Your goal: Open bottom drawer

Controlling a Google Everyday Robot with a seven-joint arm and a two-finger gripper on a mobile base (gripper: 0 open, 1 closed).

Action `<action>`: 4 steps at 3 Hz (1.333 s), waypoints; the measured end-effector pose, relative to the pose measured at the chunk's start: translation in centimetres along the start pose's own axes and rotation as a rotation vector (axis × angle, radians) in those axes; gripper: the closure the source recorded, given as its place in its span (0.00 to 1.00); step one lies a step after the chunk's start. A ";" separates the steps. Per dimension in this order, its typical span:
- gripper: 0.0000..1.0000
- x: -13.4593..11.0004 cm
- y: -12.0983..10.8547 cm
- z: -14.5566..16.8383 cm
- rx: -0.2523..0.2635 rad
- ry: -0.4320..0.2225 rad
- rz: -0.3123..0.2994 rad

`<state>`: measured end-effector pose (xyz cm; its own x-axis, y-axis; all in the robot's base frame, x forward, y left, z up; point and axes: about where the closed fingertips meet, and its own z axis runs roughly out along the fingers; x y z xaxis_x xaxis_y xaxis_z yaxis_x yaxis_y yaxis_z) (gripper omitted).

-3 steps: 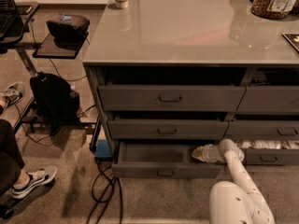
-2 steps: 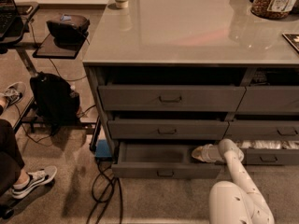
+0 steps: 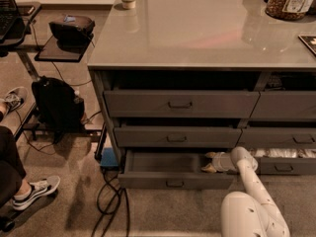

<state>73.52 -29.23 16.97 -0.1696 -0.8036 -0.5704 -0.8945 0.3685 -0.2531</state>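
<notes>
The bottom drawer (image 3: 148,180) of the left stack is pulled out, showing its flat grey interior and a slim front with a small loop pull (image 3: 175,183). My gripper (image 3: 209,162) reaches into the drawer's right end from the white arm (image 3: 247,181), just above the drawer floor near the right wall. Above it are two taller-fronted grey drawers (image 3: 180,104), both closed or nearly so.
The neighbouring right stack has a lower drawer (image 3: 284,164) partly open with pale contents. Cables (image 3: 111,201) and a blue box (image 3: 107,157) lie on the floor at the left. A black backpack (image 3: 57,105), a person's shoes (image 3: 34,191) and a side desk stand further left.
</notes>
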 end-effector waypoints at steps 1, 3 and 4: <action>0.00 0.0 0.0 0.0 0.000 0.000 0.000; 0.00 2.1 2.2 -0.1 -0.014 0.015 0.039; 0.00 4.4 4.8 -0.9 -0.033 0.043 0.091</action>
<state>68.09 -31.37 13.96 -0.2673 -0.7870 -0.5560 -0.8875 0.4258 -0.1760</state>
